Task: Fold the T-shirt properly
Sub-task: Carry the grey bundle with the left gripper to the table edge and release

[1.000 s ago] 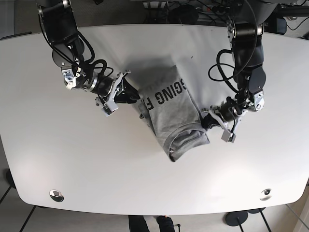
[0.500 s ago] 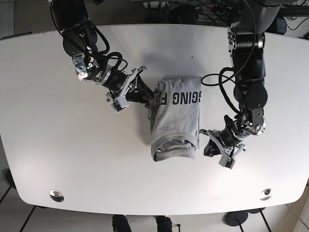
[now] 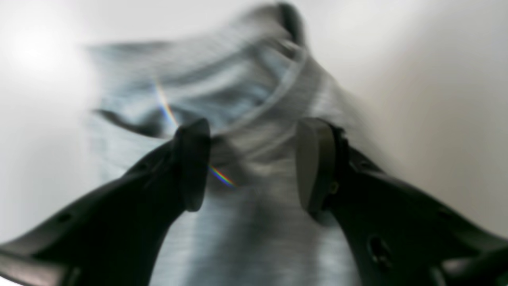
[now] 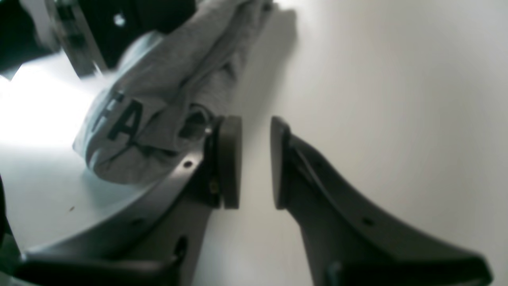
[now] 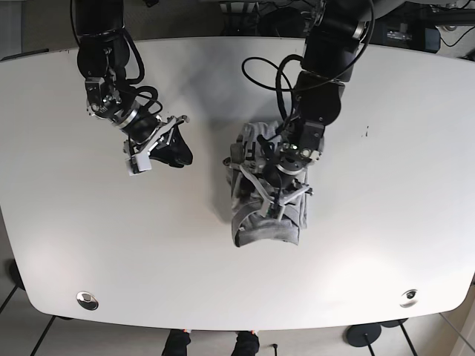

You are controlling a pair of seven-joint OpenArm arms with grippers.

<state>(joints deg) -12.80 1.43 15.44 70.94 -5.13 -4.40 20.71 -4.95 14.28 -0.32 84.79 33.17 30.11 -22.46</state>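
The grey T-shirt (image 5: pixel 266 222) lies folded into a compact bundle at the middle of the white table (image 5: pixel 371 245), black lettering partly showing. My left gripper (image 5: pixel 272 180) hangs over the bundle's lower half. In the blurred left wrist view, the left gripper (image 3: pixel 252 165) is open, with the T-shirt (image 3: pixel 222 91) under and between its fingers; contact cannot be judged. My right gripper (image 5: pixel 177 152) sits left of the shirt, apart from it. In the right wrist view, the right gripper (image 4: pixel 255 163) shows a narrow empty gap over bare table, the T-shirt (image 4: pixel 151 99) beside its left finger.
Two metal grommets (image 5: pixel 87 300) (image 5: pixel 408 298) sit near the table's front corners. Cables and equipment (image 5: pixel 260 15) crowd the space behind the far edge. A small dark speck (image 5: pixel 365 134) marks the table right of the shirt.
The left arm swung from the shirt's right side to directly above it. The right gripper let go of the shirt's left edge and drew back to the left. The shirt stays centred.
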